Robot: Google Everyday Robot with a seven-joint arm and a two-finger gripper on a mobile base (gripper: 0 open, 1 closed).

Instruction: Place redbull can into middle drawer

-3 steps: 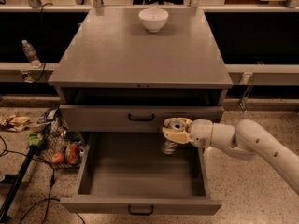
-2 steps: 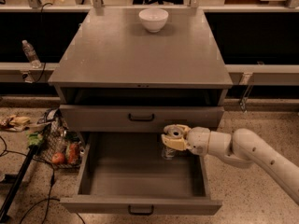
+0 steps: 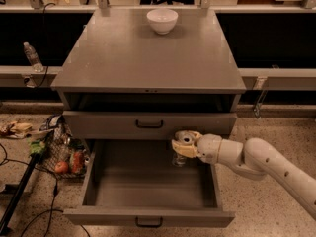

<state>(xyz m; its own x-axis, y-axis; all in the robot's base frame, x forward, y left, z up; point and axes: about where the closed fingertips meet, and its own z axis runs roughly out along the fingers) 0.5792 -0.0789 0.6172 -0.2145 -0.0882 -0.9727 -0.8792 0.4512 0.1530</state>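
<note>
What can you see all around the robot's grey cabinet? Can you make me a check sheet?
Surface: the grey cabinet top holds one white bowl near its back edge.
Job's things: the redbull can is held upright in the gripper over the back right of the middle drawer, which is pulled open. Nothing seen inside.
Clutter: wire basket with food on the floor left of the cabinet; plastic bottle on the left ledge.
Grippers: the gripper is at the can's top, over the drawer's back right.
Cables: black cables on the floor at the left.
Surroundings: speckled floor; dark shelving behind.
</note>
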